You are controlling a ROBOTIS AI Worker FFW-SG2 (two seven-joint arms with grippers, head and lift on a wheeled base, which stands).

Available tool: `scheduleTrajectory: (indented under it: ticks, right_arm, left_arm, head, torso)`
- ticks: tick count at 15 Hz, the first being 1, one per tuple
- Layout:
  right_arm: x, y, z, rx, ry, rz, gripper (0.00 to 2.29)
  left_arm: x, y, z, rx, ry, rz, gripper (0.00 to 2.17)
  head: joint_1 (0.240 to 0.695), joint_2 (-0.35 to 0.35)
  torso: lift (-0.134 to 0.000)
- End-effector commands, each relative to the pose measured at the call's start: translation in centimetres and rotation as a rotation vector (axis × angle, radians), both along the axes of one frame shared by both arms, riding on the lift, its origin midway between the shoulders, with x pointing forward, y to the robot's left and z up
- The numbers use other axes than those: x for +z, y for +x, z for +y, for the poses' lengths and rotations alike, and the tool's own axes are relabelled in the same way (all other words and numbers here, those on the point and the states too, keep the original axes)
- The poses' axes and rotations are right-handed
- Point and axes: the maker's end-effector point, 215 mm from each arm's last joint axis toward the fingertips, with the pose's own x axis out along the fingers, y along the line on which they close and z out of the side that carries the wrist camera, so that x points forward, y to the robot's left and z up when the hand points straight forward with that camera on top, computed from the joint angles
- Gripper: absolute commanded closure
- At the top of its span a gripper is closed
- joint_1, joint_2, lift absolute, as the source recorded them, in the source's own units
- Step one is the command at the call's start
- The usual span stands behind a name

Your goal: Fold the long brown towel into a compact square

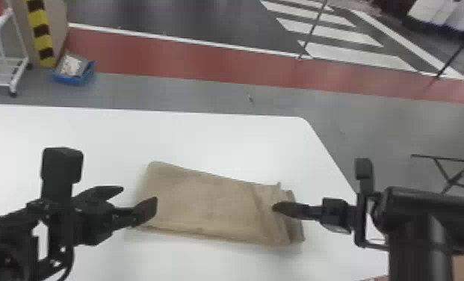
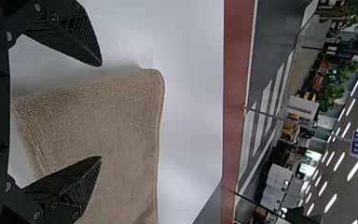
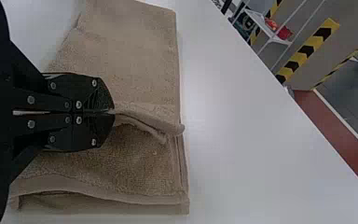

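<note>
One brown towel (image 1: 208, 205), folded, on wht tbl (image 1: 223, 138); L gripper (image 1: 138, 195) jaws wide, empty; R gripper (image 1: 275, 207) jaws pinched tight w/ towel edge.

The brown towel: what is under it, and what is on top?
The brown towel lies on the white table. On top, the right gripper pinches a raised fold. The tabletop directly beneath is covered and cannot be seen.

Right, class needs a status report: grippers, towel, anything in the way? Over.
Towel folded on white table. Left gripper open at its left end. Right gripper shut on an edge near its right end. No obstruction seen on it.
</note>
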Motion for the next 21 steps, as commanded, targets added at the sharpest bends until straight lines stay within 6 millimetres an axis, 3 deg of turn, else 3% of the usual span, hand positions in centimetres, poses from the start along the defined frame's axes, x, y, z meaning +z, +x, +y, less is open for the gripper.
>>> scheduleTrajectory:
  ticks: [1,2,3,5,7,10,11,13,14,17,19,21]
  right_arm:
    - [3.6,0.9,-0.7,-0.007,-0.02,-0.091,1.43]
    - [5.6,0.6,-2.7,-0.043,-0.022,-0.144,1.43]
    - [4.2,-0.7,-3.6,-0.054,-0.032,-0.104,1.43]
    - [-0.4,-2.4,-2.4,-0.046,-0.01,0.012,1.43]
    - [-1.1,-2.5,-1.6,-0.04,0.003,0.024,1.43]
    - [-0.3,-1.7,-1.6,-0.037,0.001,0.004,1.43]
    - [0.9,-1.4,-1.9,-0.041,-0.01,-0.026,1.43]
    - [5.5,-1.3,-5.3,-0.081,-0.053,-0.134,1.43]
    - [5.5,-1.9,-6.9,-0.084,-0.076,-0.118,1.43]
    - [-1.0,-3.7,-5.8,-0.097,-0.027,0.041,1.43]
    - [-2.0,-3.5,-5.5,-0.097,-0.019,0.066,1.43]
    - [-1.1,-2.7,-4.9,-0.091,-0.013,0.039,1.43]
  left_arm:
    - [0.2,0.1,-0.2,0.002,-0.005,-0.002,0.2]
    - [0.2,0.1,-0.2,0.001,-0.007,0.0,0.2]
    - [0.3,0.0,-0.2,0.002,-0.01,-0.001,0.2]
    - [0.3,0.0,-0.4,-0.003,-0.009,-0.002,0.2]
    - [0.2,-0.3,-0.7,-0.011,-0.007,0.004,0.2]
    - [0.0,-0.5,-0.7,-0.01,-0.006,0.01,0.2]
    - [-0.1,-0.5,-0.7,-0.01,-0.001,0.009,0.2]
    - [-0.1,-0.5,-0.7,-0.012,0.004,0.007,0.2]
    - [-0.1,-0.5,-0.7,-0.012,0.004,0.008,0.2]
    - [-0.2,-0.6,-1.3,-0.024,0.008,0.007,0.2]
    - [-0.2,-0.6,-1.0,-0.018,0.011,0.007,0.2]
    - [-0.4,-0.5,-0.8,-0.015,0.017,0.007,0.2]
  head:
    - [0.695,-0.35]
    - [0.695,-0.35]
    - [0.695,-0.35]
    - [0.695,-0.35]
    - [0.695,-0.35]
    - [0.695,-0.35]
    - [0.695,-0.35]
    - [0.695,-0.35]
    - [0.695,-0.35]
    - [0.695,-0.35]
    - [0.695,-0.35]
    - [0.695,-0.35]
  torso:
    - [-0.124]
    - [-0.124]
    - [-0.124]
    - [-0.124]
    - [-0.124]
    - [-0.124]
    - [-0.124]
    - [-0.124]
    - [-0.124]
    - [-0.124]
    - [-0.124]
    - [-0.124]
